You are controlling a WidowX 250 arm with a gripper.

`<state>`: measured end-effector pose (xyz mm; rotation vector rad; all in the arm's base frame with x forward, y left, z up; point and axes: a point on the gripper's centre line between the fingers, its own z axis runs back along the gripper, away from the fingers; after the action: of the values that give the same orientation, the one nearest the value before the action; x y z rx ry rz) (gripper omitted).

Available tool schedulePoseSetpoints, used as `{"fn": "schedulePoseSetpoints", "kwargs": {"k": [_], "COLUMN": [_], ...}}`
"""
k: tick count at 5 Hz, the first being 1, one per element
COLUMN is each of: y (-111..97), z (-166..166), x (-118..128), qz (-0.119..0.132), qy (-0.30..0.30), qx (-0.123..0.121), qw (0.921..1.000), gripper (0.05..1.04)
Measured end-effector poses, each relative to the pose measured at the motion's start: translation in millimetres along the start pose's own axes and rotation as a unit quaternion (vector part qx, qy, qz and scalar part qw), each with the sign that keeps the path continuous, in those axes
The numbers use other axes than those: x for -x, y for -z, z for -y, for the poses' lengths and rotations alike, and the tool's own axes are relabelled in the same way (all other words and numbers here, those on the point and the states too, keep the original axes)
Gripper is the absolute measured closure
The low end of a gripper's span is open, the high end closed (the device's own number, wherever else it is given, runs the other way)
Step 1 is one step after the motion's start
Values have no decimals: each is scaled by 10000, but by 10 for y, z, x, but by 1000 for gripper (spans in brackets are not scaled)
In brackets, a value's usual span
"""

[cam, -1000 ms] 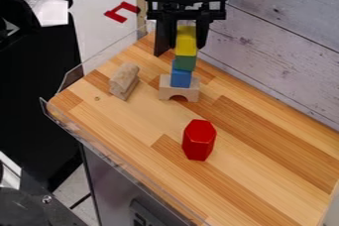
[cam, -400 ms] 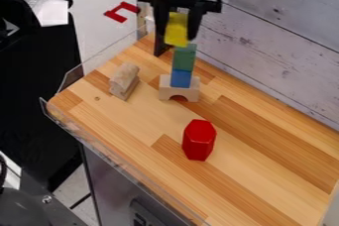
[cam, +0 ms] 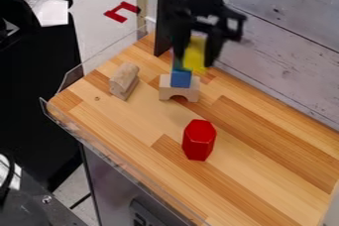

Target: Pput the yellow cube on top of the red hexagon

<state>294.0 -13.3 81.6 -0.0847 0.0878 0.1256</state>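
Observation:
The gripper (cam: 193, 59) hangs over the back of the wooden surface, its fingers on either side of the yellow cube (cam: 195, 54) and shut on it. From this view the cube overlaps the stack, hiding most of the green block (cam: 177, 64). The red hexagon (cam: 198, 140) stands upright by itself, well nearer the camera than the gripper, with nothing on its top.
A blue block (cam: 181, 78) sits on a pale wooden arch (cam: 179, 91), under the green block. Left of it lies a natural wood piece (cam: 124, 81). A clear guard (cam: 119, 155) edges the counter's left side; a plank wall (cam: 285, 56) rises behind.
The gripper lifted the yellow cube off the green block, then moved to the right and toward the camera with it. The other blocks and the red hexagon stayed put.

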Motion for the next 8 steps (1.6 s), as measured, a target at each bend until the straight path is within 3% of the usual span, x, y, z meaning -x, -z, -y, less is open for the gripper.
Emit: {"fn": "schedulePoseSetpoints", "kwargs": {"k": [1,3,7,8], "y": [272,536,635,655], "z": [89,169,165,174], "x": [81,229,319,319], "qz": [-304,-628,-884,-970], "qy": [499,773,715,709], "qx": [159,218,170,153], "qw": [9982,9948,9934,9926], "gripper": [534,534,534,459]}}
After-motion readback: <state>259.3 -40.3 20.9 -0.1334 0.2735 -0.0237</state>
